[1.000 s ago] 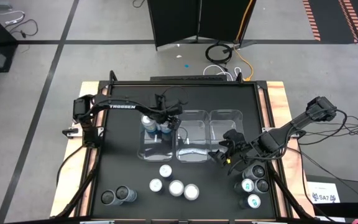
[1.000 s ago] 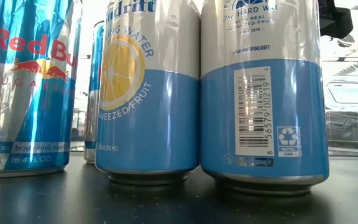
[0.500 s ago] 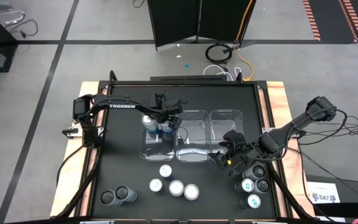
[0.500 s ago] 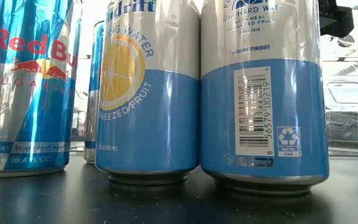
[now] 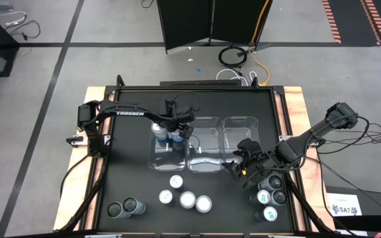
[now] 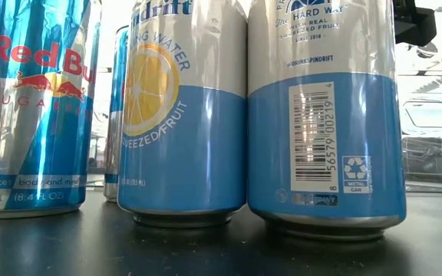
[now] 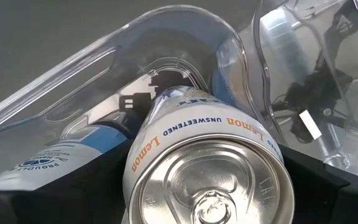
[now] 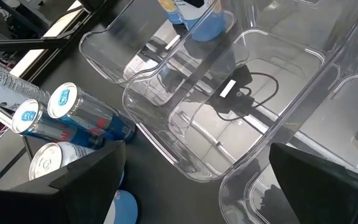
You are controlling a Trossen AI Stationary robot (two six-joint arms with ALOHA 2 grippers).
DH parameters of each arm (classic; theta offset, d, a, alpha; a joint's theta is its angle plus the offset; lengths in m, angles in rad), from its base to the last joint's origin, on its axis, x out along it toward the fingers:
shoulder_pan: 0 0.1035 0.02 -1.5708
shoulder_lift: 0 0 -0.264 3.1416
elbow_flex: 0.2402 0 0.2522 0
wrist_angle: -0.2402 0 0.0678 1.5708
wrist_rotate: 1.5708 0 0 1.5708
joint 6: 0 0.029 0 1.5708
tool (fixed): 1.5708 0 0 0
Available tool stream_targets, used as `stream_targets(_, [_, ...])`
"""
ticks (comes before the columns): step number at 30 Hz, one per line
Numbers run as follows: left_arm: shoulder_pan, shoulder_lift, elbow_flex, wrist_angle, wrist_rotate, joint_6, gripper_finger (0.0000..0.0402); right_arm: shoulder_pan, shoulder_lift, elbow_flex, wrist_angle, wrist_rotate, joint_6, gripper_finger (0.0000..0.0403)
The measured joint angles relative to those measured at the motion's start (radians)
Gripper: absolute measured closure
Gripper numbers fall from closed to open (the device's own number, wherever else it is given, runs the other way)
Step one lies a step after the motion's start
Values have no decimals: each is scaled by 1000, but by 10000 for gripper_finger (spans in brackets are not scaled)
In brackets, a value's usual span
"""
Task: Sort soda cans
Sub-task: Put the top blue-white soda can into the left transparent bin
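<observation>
Left gripper [image 7: 207, 186] pinches a can [image 7: 210, 168] lettered "UNSWEETENED Lemon" inside a clear bin [image 5: 167, 149]. Right gripper [image 5: 239, 166] — fingers spread, empty — hovers at the front end of the rightmost bin. Low view: a "Red Bull" can [image 6: 33, 107] and a Spindrift can [image 6: 324, 115].

Black table [image 5: 124, 178] with clear bins [image 5: 205, 162] and soda cans [image 5: 187, 199].

In the low view three big cans fill the frame — the Red Bull can [image 6: 33, 107] is cut by the left edge, and the lemon can [image 6: 183, 115] and barcode can [image 6: 324, 115] lose their tops. From above, the can labels are too small to read. The left tool's [image 7: 204, 180] fingertips show on either side of the held can [image 7: 210, 168] — itself cut off below.
</observation>
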Motion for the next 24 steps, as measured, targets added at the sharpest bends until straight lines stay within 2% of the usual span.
stream_targets(4, [3, 0, 0, -3, 33, 0, 79, 0, 0, 0, 0, 0, 2, 14])
stream_targets(18, [6, 0, 0, -2, 34, 4, 79, 0, 0, 0, 1, 0, 11, 14])
stream_targets(24, [6, 0, 0, 0, -18, 0, 79, 0, 0, 0, 15, 0, 12, 14])
